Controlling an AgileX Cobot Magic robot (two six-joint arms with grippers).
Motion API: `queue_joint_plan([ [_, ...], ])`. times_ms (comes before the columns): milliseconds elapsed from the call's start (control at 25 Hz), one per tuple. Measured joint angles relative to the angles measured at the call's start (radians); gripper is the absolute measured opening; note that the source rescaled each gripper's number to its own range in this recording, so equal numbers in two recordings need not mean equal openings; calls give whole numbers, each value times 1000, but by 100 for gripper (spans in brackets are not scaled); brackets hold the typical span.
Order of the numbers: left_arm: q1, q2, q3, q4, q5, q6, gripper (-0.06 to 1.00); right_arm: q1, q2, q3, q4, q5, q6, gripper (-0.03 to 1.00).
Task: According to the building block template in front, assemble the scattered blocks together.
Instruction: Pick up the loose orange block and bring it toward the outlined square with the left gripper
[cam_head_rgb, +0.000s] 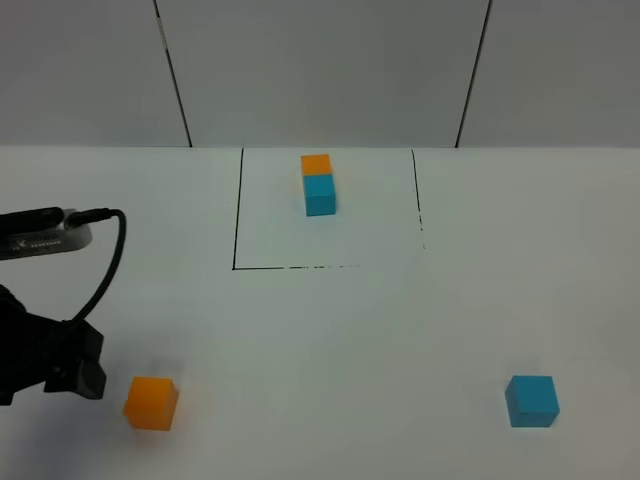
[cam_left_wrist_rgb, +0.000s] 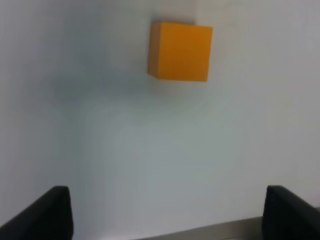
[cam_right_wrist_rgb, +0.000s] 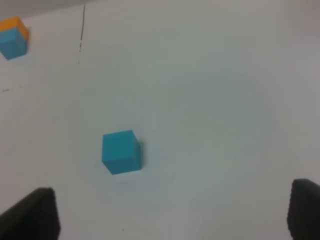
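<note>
The template, an orange cube joined to a cyan cube (cam_head_rgb: 319, 184), stands at the back middle inside a black drawn outline (cam_head_rgb: 236, 210); it also shows in the right wrist view (cam_right_wrist_rgb: 13, 37). The loose orange cube (cam_head_rgb: 151, 402) lies at the front left. My left gripper (cam_head_rgb: 85, 366) is just left of it, open and empty; in the left wrist view (cam_left_wrist_rgb: 170, 220) the orange cube (cam_left_wrist_rgb: 180, 52) lies ahead of the spread fingers. The loose cyan cube (cam_head_rgb: 531, 400) lies at the front right. My right gripper (cam_right_wrist_rgb: 170, 215) is open and empty, short of the cyan cube (cam_right_wrist_rgb: 121, 151). The right arm is out of the high view.
The white table (cam_head_rgb: 330, 340) carries only the cubes. A black cable (cam_head_rgb: 112, 255) loops over my left arm at the left edge. A grey panelled wall (cam_head_rgb: 320, 70) stands behind the table.
</note>
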Motion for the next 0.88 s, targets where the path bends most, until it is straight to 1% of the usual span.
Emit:
queue_joint_plan([
  [120,-60,34,-1,68,-30,-62,62,0,0,0,0,0,0,82],
  [280,-108,92,-1,83,-56,-83,62,0,0,0,0,0,0,82],
  [520,-116,193,-1,85,-113,-123,62,0,0,0,0,0,0,82],
  [680,-116,239,-1,85,-153,-126,62,0,0,0,0,0,0,82],
  [800,-116,265,-1,83,-207,-126,62,0,0,0,0,0,0,82],
  [880,-116,286,-1,82,-221,-126,62,0,0,0,0,0,0,82],
])
